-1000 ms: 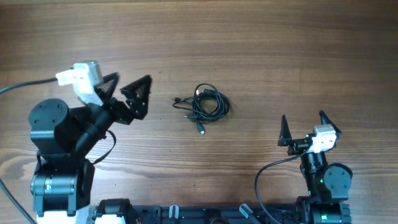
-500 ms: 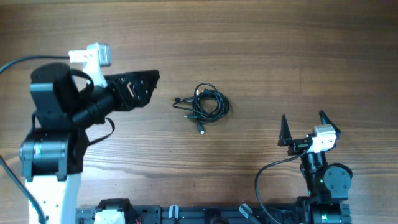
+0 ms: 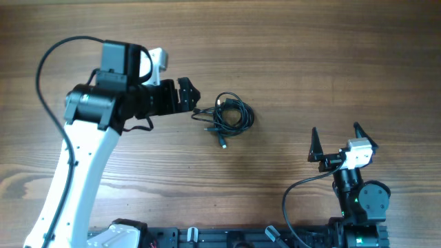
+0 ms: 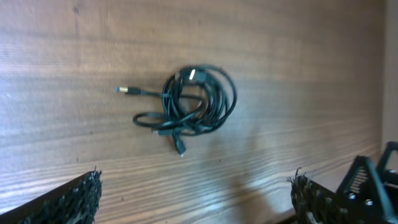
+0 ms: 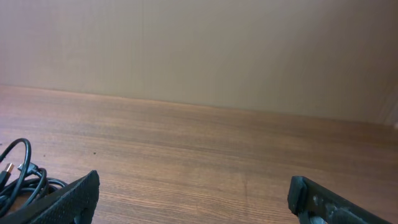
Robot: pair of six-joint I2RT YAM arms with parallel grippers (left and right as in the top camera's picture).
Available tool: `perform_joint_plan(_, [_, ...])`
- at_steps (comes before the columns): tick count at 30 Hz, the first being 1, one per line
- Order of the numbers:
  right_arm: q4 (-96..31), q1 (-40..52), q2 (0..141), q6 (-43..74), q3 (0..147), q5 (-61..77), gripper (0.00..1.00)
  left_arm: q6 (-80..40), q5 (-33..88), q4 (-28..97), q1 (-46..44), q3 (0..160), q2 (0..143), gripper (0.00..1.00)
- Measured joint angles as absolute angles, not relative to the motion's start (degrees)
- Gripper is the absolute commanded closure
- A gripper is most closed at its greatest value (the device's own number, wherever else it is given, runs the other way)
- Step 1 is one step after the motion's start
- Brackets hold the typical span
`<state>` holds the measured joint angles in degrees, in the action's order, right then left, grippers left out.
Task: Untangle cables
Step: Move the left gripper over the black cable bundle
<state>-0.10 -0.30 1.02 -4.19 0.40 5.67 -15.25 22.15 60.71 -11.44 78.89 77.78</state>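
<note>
The cables [image 3: 225, 117] lie as one small tangled coil of thin black cords at the table's middle, with short plug ends sticking out left and down. In the left wrist view the cables [image 4: 180, 112] sit ahead of the fingers, with a gold-tipped plug [image 4: 122, 90] pointing left. My left gripper [image 3: 187, 96] is open and empty, just left of the coil and apart from it. My right gripper [image 3: 335, 131] stands open and empty at the lower right, well away from the coil. In the right wrist view the cables [image 5: 30, 183] show only at the lower left edge.
The wooden table [image 3: 310, 55] carries nothing else. The left arm's thick black wire [image 3: 52, 58] arcs over the left side. The arm bases and a black rail [image 3: 227, 238] line the near edge.
My left arm has swung down and to the right, bringing its open gripper close to the coil's left side. The cables and the right arm have not moved.
</note>
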Motion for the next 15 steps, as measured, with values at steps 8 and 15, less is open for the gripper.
perform_joint_plan(8, [-0.10, -0.30, 1.02, -4.19, 0.40, 5.67, 0.00, -7.55, 20.49, 62.02, -15.77, 78.89, 84.97, 0.00])
perform_joint_plan(15, [-0.10, -0.30, 1.02, -4.19, 0.40, 5.67, 0.00, 0.10, 18.87, 62.78, -18.52, 78.91, 92.05, 0.00])
